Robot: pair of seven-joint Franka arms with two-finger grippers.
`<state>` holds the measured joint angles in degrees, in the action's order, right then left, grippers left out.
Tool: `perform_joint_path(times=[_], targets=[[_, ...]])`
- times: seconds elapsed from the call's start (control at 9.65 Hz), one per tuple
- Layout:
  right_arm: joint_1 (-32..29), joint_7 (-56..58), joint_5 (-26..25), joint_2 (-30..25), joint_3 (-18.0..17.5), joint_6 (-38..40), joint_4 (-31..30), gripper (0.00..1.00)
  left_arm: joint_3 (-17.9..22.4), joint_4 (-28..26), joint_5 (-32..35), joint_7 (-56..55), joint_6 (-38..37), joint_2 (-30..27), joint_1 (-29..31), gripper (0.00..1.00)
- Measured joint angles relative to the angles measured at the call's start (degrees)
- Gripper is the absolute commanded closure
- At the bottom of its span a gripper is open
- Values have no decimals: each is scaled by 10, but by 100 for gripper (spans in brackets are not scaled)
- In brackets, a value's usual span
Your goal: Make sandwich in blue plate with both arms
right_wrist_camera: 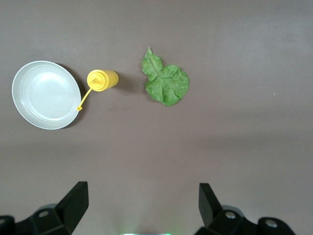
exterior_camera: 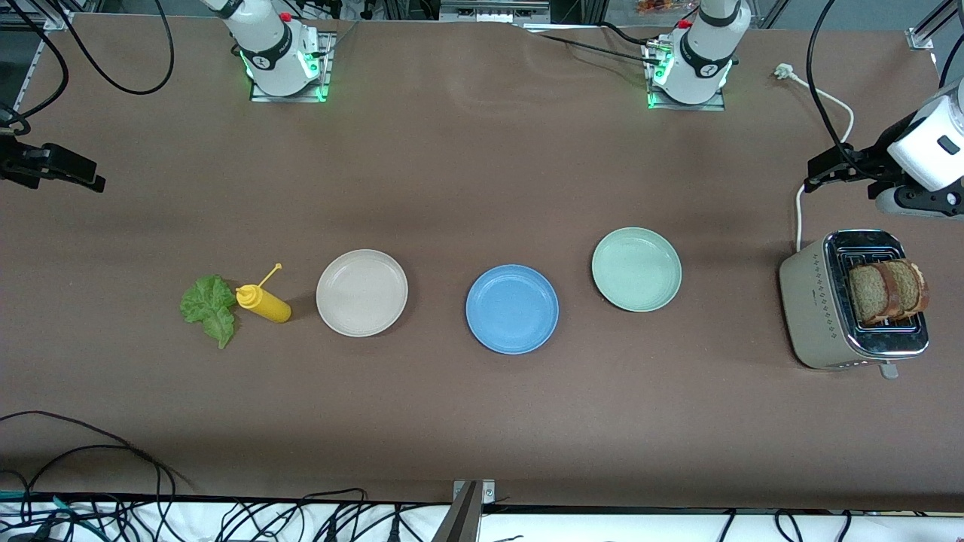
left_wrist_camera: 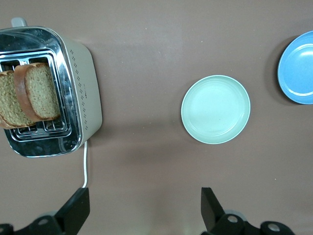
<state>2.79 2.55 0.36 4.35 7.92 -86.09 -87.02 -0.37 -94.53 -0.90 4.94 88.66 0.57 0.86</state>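
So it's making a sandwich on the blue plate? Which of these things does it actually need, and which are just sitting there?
Needed:
- blue plate, bare
- two bread slices, standing in the toaster
- lettuce leaf, beside the yellow bottle
- left gripper and right gripper, jaws open, holding nothing

Just lying about:
- beige plate
- pale green plate
- yellow squeeze bottle

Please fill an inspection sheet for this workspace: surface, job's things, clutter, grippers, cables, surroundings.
Surface: brown matte table, bare between items.
Job's things: round matte blue plate empty; two brown bread slices upright in the beige toaster; ruffled green lettuce leaf flat at the right arm's end.
Clutter: yellow squeeze bottle beside the leaf; beige plate; pale green plate; both plates empty.
Grippers: left gripper open above the table near the toaster; right gripper open, empty.
Cables: white toaster cord on the table.
Surroundings: black cables along the table edge.
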Motion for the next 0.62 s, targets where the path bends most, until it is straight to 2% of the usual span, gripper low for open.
perform_joint_path(times=[0.62], targets=[[0, 0, 0, 0, 0, 0, 0, 0, 3, 0, 0, 0, 1, 9, 0, 0]])
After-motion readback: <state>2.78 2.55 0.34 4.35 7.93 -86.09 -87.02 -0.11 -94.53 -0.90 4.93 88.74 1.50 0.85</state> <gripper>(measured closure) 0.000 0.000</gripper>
